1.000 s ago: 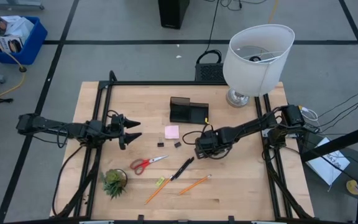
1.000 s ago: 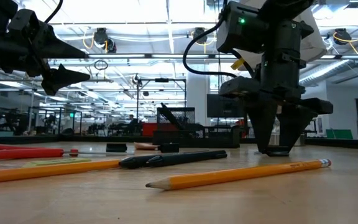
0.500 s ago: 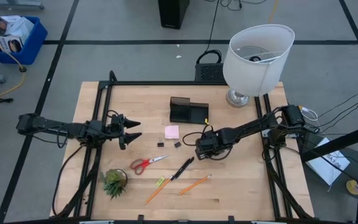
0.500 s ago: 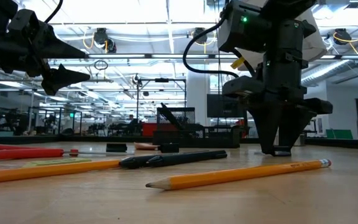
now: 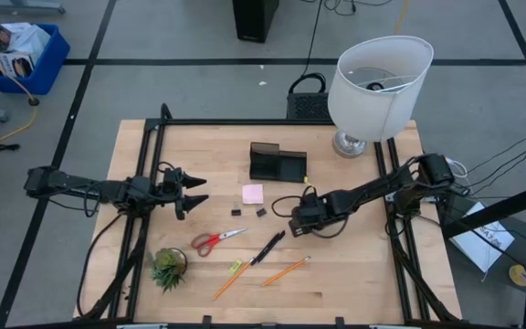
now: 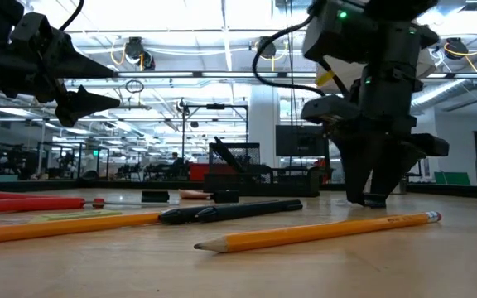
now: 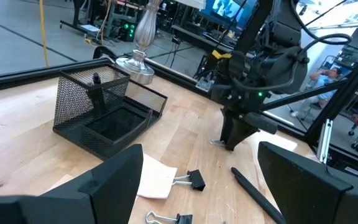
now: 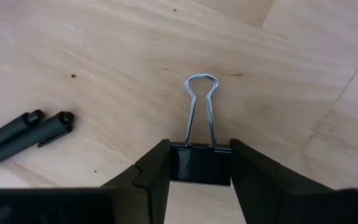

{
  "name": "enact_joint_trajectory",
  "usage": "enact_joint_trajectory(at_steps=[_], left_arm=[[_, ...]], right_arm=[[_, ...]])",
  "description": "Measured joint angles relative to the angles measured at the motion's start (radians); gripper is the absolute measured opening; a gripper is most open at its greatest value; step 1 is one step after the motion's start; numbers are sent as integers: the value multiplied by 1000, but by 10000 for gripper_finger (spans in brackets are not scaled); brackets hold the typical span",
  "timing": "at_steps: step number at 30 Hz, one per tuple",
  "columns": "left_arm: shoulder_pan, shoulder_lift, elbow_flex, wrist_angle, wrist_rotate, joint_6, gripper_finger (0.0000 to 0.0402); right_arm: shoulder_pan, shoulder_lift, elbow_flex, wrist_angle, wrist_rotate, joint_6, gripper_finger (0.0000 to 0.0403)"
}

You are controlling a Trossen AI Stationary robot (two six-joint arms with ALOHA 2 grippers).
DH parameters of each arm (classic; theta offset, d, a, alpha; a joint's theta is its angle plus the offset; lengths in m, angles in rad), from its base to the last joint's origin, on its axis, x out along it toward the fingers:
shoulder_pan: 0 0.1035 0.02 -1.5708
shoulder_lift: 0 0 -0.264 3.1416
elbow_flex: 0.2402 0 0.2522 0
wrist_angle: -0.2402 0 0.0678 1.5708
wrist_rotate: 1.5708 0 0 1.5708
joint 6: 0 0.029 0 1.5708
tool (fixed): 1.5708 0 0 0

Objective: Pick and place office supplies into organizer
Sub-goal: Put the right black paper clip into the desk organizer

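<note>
Right wrist view is showing the right gripper (image 8: 201, 168) fingers pinching a small binder clip (image 8: 201, 163) by its black body on the worktop (image 8: 104, 56); light, stiff, slippery wire loops. Left gripper (image 5: 193, 190) is waiting open.

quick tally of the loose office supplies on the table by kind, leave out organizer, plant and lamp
scissors: 1
black pens: 2
pencils: 2
pink sticky pad: 1
binder clips: 3
small yellow-green item, kind unclear: 1
total: 10
</note>
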State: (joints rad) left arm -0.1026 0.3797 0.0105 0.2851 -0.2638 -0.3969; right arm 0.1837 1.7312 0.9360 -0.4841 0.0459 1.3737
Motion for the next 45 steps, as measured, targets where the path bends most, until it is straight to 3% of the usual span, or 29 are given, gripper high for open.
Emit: enact_joint_trajectory(at_steps=[8, 11, 20, 30, 34, 45], left_arm=[[0, 0, 0, 2, 0, 0, 324], [0, 0, 0, 2, 0, 0, 324], [0, 0, 0, 2, 0, 0, 324], [0, 0, 0, 2, -7, -1, 324], [0, 0, 0, -1, -7, 2, 324], [0, 0, 0, -4, -7, 18, 324]], right_arm=[[-8, -84, -4, 217, 209, -87, 141], [-20, -81, -2, 315, 219, -148, 140], [-82, -50, 0, 573, 424, -391, 145], [-184, 116, 0, 906, 427, -504, 147], [-199, 134, 0, 929, 481, -534, 145], [-245, 139, 1, 981, 478, -637, 145]])
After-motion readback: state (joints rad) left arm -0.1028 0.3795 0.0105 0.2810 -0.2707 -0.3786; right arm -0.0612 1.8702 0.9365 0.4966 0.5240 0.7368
